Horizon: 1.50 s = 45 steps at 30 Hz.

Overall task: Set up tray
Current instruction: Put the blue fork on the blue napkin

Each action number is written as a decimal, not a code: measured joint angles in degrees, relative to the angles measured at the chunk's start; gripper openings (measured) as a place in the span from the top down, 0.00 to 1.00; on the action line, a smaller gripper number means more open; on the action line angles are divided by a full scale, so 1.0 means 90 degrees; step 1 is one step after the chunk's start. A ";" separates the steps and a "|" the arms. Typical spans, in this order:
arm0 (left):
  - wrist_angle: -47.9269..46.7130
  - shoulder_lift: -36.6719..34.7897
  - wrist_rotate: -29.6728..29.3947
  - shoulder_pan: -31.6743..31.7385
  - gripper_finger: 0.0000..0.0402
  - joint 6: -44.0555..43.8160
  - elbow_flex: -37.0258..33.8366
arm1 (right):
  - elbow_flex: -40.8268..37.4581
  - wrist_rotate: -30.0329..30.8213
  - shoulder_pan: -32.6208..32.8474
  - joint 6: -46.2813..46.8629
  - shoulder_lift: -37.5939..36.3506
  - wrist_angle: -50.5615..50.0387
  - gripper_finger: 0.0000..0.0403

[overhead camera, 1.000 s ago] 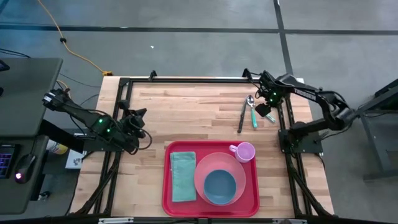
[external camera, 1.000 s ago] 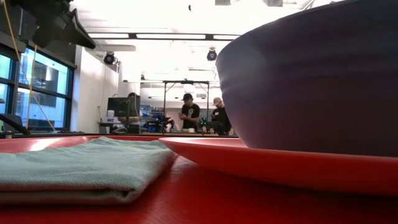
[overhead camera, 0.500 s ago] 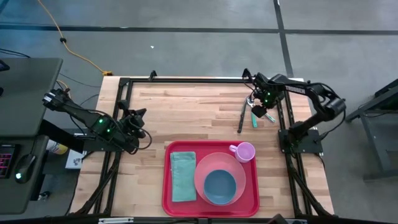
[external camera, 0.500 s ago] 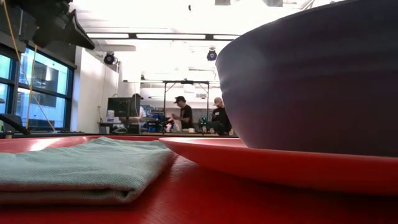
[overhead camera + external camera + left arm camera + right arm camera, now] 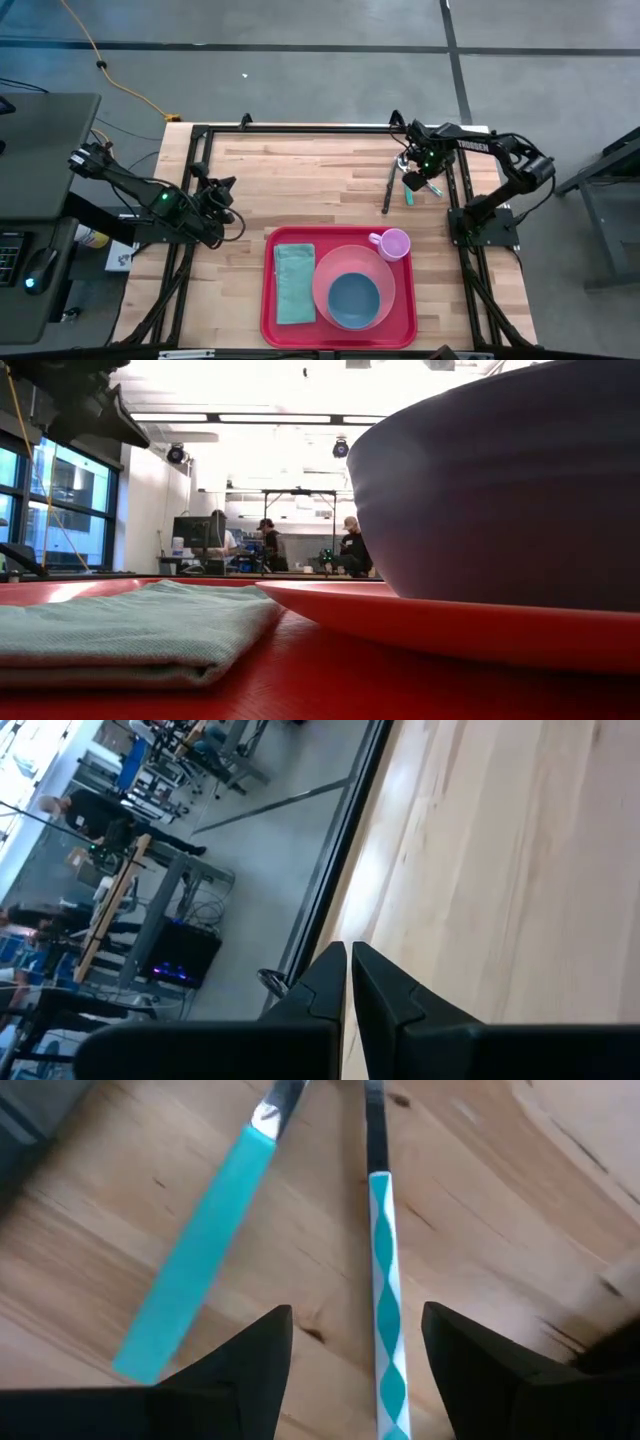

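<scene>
Seen from above, a large bright red tray (image 5: 338,330) with rounded corners and a raised rim sits at the near edge of the wooden table (image 5: 300,190), holding a folded green cloth (image 5: 294,283), a pink plate (image 5: 352,262) with a blue bowl (image 5: 353,300) on it, and a small pink cup (image 5: 393,243) at its far right corner. The right gripper (image 5: 416,178) hovers over the cutlery (image 5: 403,180) at the table's far right, well apart from the tray; the left gripper (image 5: 222,192) waits at the left edge.

At table level, the tray's glossy red floor (image 5: 300,680) fills the foreground, cloth (image 5: 130,625) on one side, plate (image 5: 440,622) and dark bowl (image 5: 500,490) on the other; people stand in the room behind.

The left wrist camera shows its fingers (image 5: 322,982) pressed together, holding nothing, over bare wood.

The right wrist camera shows fingers (image 5: 265,1342) spread wide, empty, straddling a teal-and-white striped handle (image 5: 385,1290), a plain teal handle (image 5: 200,1260) beside it
</scene>
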 joint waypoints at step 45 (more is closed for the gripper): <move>-0.0007 -0.0019 -0.0109 0.0000 0.87 -0.0095 -0.0052 | 0.0016 0.0713 0.0343 0.0256 0.0362 -0.0046 0.98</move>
